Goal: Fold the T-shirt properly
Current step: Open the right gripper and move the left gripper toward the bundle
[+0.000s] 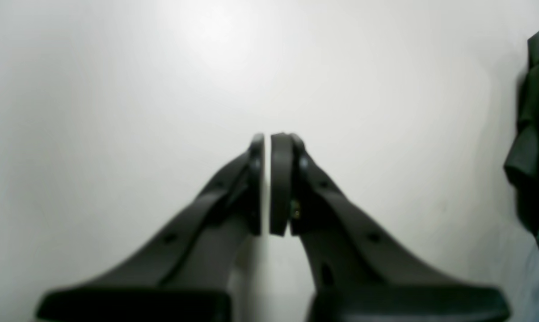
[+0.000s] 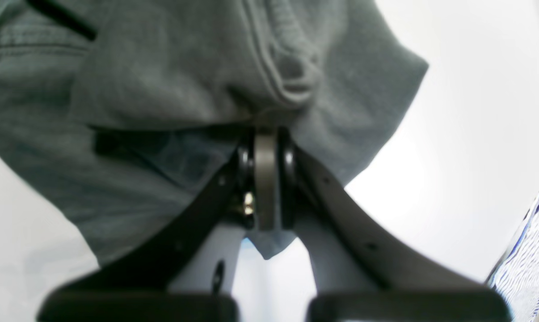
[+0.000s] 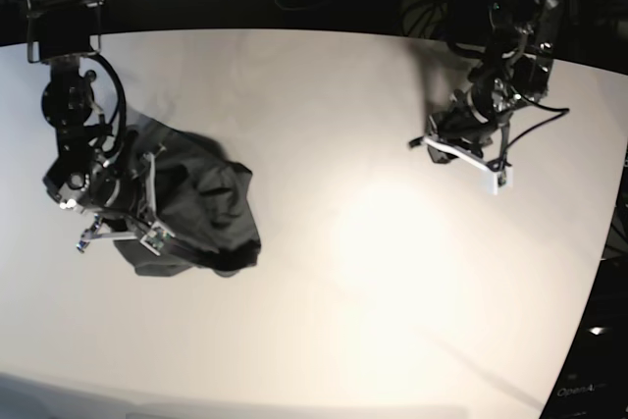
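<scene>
The dark grey T-shirt (image 3: pixel 201 208) lies crumpled in a heap on the left part of the white table (image 3: pixel 353 262). In the right wrist view my right gripper (image 2: pixel 266 134) is shut on a fold of the T-shirt (image 2: pixel 171 80), whose cloth drapes over and behind the fingertips. Far from the cloth, my left gripper (image 1: pixel 267 138) is shut with nothing in it, over bare table. Only an edge of the T-shirt (image 1: pixel 535 134) shows at the right border of the left wrist view.
The right arm (image 3: pixel 93 183) stands over the heap's left side and the left arm (image 3: pixel 486 110) at the table's far right. A blue-and-white striped surface (image 2: pixel 528 255) shows at the right wrist view's lower right corner. Dark equipment lines the table's back edge.
</scene>
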Controlling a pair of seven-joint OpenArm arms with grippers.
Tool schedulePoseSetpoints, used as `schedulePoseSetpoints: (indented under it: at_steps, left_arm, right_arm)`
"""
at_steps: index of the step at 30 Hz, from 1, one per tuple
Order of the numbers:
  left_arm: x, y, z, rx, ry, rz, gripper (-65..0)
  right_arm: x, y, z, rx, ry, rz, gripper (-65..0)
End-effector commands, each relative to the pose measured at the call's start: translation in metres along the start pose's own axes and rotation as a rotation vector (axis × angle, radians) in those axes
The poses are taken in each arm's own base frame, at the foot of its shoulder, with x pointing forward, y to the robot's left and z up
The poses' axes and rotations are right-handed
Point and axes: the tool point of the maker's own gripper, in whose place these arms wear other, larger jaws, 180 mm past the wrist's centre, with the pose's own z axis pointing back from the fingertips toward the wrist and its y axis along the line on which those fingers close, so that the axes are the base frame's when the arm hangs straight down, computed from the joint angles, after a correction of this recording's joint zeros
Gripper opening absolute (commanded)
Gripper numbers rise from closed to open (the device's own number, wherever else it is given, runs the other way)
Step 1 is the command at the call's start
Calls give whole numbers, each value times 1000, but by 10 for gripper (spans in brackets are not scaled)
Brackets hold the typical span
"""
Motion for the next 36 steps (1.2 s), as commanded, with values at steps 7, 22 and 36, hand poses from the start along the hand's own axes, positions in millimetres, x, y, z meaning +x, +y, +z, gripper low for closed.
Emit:
schedulePoseSetpoints:
  at_steps: [7,22,36]
  left_arm:
    - [11,-1,2,-8,-32,-13,-623]
    - [9,-2,2,-9,-29,-14,-623]
    - [32,-67,10,-160,-90,-46,-623]
  right_arm:
    - [36,7,11,-11,-83,88,-650]
    - [69,81,37,36,-120,482,-650]
    - [11,-10,48,-246,108,417,-650]
